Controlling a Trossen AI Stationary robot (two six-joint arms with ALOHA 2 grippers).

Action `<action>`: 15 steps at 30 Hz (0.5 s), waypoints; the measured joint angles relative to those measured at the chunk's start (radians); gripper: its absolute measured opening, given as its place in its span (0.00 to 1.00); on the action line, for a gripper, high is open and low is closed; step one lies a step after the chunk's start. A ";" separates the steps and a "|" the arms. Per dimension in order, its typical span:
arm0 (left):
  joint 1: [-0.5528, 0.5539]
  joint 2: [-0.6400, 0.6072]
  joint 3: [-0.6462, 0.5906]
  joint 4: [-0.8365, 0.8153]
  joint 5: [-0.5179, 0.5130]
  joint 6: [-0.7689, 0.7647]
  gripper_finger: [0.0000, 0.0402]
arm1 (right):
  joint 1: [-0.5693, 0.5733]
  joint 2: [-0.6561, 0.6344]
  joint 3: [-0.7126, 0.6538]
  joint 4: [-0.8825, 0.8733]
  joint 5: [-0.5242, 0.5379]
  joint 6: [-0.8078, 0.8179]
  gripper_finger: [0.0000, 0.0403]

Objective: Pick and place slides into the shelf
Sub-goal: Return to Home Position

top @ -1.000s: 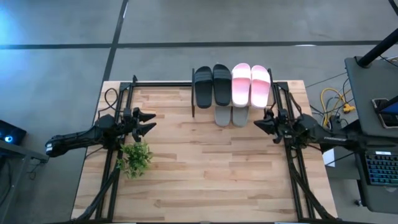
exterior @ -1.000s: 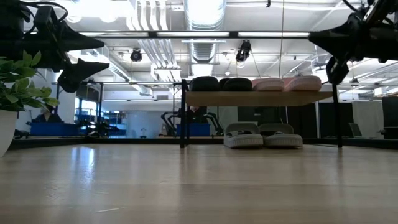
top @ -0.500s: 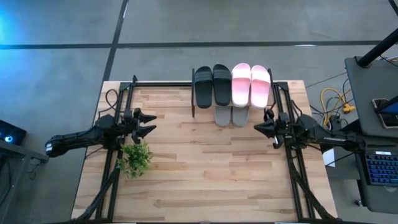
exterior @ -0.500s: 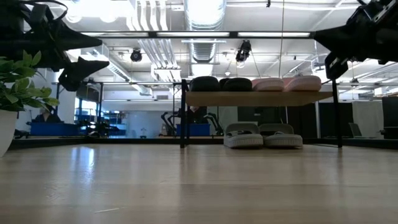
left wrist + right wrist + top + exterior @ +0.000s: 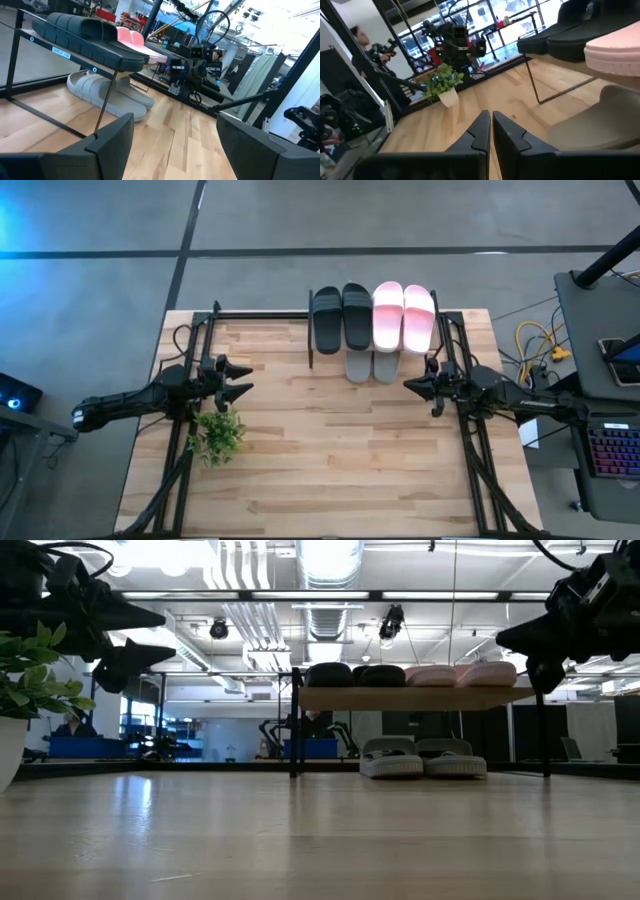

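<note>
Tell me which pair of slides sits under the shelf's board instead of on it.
The grey pair: it stands on the table beneath the shelf board, while the black pair and pink pair lie on top.

Potted plant (image 5: 217,435) on wooden table (image 5: 330,470); yellow cables (image 5: 535,340) beyond right edge.

Four slides (image 5: 388,317) atop shelf (image 5: 415,698); lower pair (image 5: 423,760) beneath; plant (image 5: 218,433) front-left on table (image 5: 330,465).
</note>
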 joint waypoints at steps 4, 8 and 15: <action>0.000 0.004 0.000 0.002 -0.010 0.067 0.67 | 0.000 0.000 0.000 0.027 0.007 -0.088 0.03; 0.000 -0.002 0.000 0.016 -0.022 0.232 0.67 | 0.000 -0.001 0.000 0.034 0.002 -0.179 0.03; 0.000 -0.005 0.000 0.030 -0.024 0.479 0.67 | 0.000 0.000 0.000 0.025 0.002 -0.357 0.03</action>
